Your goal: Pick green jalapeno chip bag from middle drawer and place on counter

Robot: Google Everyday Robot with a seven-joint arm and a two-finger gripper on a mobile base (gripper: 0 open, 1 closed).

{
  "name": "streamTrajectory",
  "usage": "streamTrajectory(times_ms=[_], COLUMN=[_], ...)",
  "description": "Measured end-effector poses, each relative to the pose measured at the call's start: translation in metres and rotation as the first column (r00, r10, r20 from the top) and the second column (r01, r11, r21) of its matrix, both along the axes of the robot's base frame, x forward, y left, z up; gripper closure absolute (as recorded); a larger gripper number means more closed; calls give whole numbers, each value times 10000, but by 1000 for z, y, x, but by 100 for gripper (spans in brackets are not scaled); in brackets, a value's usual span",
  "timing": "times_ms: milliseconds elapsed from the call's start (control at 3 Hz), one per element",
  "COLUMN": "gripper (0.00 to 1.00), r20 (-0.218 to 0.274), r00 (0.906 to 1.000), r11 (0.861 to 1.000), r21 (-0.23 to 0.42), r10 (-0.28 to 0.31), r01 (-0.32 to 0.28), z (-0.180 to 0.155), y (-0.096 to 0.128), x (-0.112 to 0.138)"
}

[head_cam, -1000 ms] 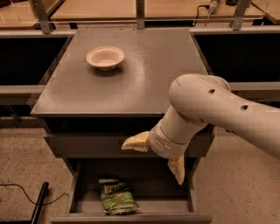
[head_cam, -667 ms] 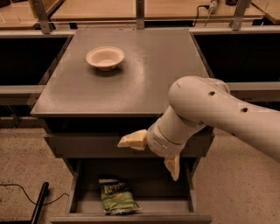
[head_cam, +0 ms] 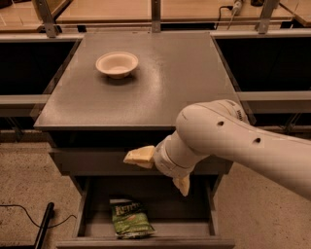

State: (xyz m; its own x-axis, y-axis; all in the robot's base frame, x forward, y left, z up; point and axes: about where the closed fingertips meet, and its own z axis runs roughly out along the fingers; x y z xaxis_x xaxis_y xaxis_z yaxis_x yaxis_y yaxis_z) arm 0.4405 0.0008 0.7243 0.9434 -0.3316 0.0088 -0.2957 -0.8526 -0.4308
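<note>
The green jalapeno chip bag [head_cam: 130, 219] lies flat on the floor of the open middle drawer [head_cam: 81, 220], toward its front left. My gripper [head_cam: 155, 175] hangs in front of the flat drawer front above, up and to the right of the bag, not touching it. Its fingers [head_cam: 139, 156] are spread wide apart with nothing between them. My white arm comes in from the right and hides the drawer's right back part. The dark-grey counter [head_cam: 165, 82] lies above.
A cream bowl [head_cam: 116, 64] stands on the counter's far left. Pale wooden tables [head_cam: 112, 9] run along the back. Dark open bays flank the cabinet left and right. A black cable [head_cam: 29, 221] and a dark post lie on the floor at the lower left.
My gripper has drifted slightly left in front of the drawer front, its fingers still spread. The bag and the bowl have not moved.
</note>
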Motion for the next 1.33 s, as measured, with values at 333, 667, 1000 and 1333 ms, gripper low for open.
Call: streamTrajectory(times_ms=[333, 667, 1000, 1333], gripper=[0, 0, 0, 0], r20=[-467, -854, -416, -83], r00=[9989, 9946, 9953, 9849], r11=[10000, 9981, 9949, 9795], r21=[-3, 224, 558, 1067], r10=[93, 598, 869, 1727], r01=[-93, -581, -845, -1708], z=[-20, -110, -161, -220], y=[4, 20, 34, 66], x=[6, 6, 9, 7])
